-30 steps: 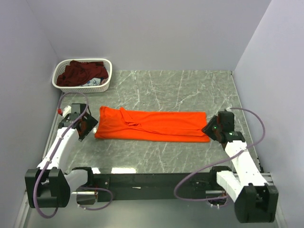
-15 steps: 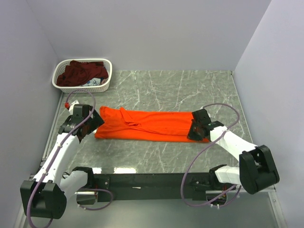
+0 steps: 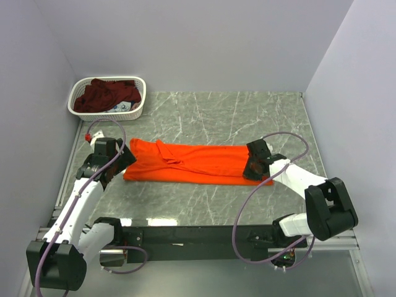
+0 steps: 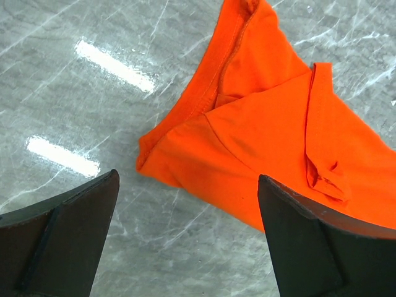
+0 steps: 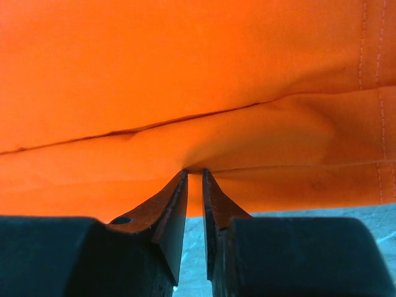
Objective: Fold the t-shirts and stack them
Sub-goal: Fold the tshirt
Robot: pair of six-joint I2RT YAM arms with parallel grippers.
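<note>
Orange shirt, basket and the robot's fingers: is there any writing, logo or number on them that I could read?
No readable text anywhere.
The orange t-shirt is plain in all three views, with no print or tag showing.
The maroon t-shirt in the white basket shows none; a pale patch beside it is too small to make out.
The black fingers carry no marking.

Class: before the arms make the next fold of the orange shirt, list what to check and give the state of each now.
1. Hold of right gripper on shirt edge: ok, fingers closed on cloth.
2. Hold of left gripper at collar end: not ok, open, nothing gripped.
3. Layers in the right pinch: cannot tell.
4. The shirt lies flat as a strip: ok.
5. The maroon shirt is out of the way, in basket: ok.
</note>
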